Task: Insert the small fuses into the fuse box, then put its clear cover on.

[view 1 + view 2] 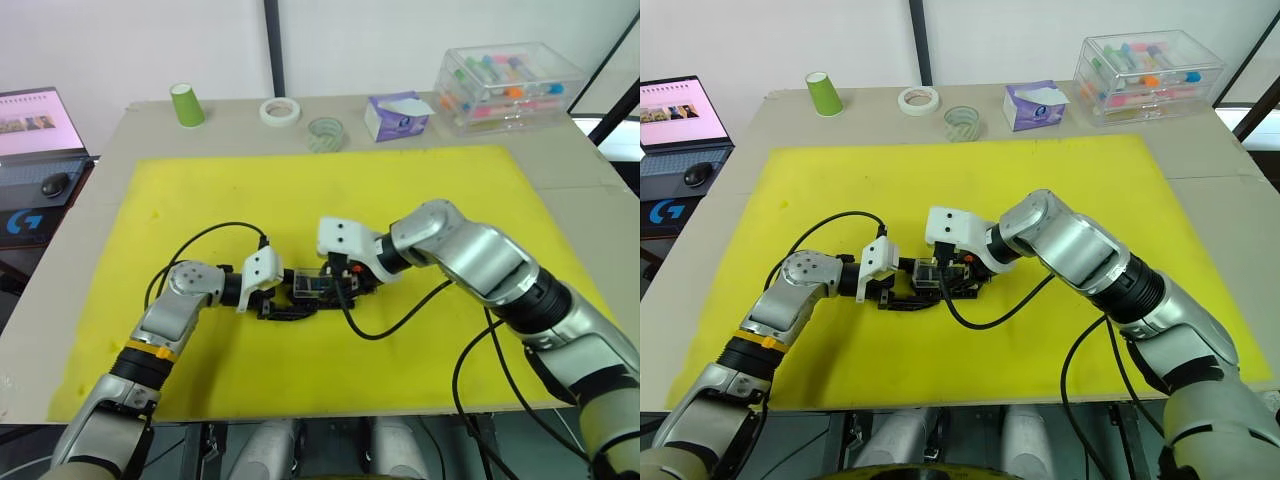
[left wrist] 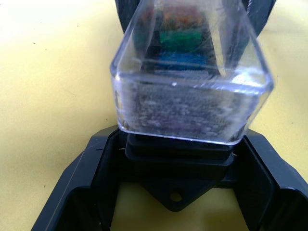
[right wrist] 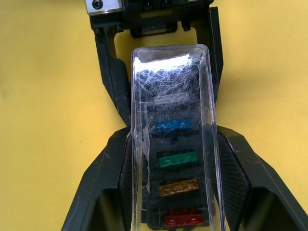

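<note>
Scuffed, scratched transparent plastic: clear cover (image 3: pixel 173 130), a long rounded-corner cap, seated over the fuse box (image 2: pixel 175 156), a black moulded block with a holed mounting tab at its end. Through the cap, small fuses (image 3: pixel 177 159) in a row: red, orange-amber, green, blue, and a pale one under glare. Box and cover just left of centre in the head views (image 1: pixel 312 287), lying on a matte yellow mat (image 1: pixel 420 340) spread over a pale grey-brown counter (image 1: pixel 590 170). Left claw (image 1: pixel 283 296): two black angular fingers (image 2: pixel 84 178) spread around the near end of the box, pressed against its sides, clamped on the fuse box. Right claw (image 1: pixel 343 288): black fingers (image 3: pixel 103 173) flanking the covered box from the opposite end, close against both long sides, gripping the cover and block together. Both claws facing each other, end to end along the box, white wrist housings on either side. Left arm bent at the elbow, forearm angled in from the lower left; right arm reaching in from the lower right, forearm sweeping across the mat, black cables looping beneath. Along the upper edge of the frame: a green paper cup (image 1: pixel 186 104), a roll of white tape (image 1: pixel 280 111), a clear tape roll (image 1: pixel 325 134), a purple tissue box (image 1: pixel 396 115), and a big clear case of coloured tubes (image 1: pixel 508 85) in the upper right. Laptop (image 1: pixel 38 125) at the upper left.
</note>
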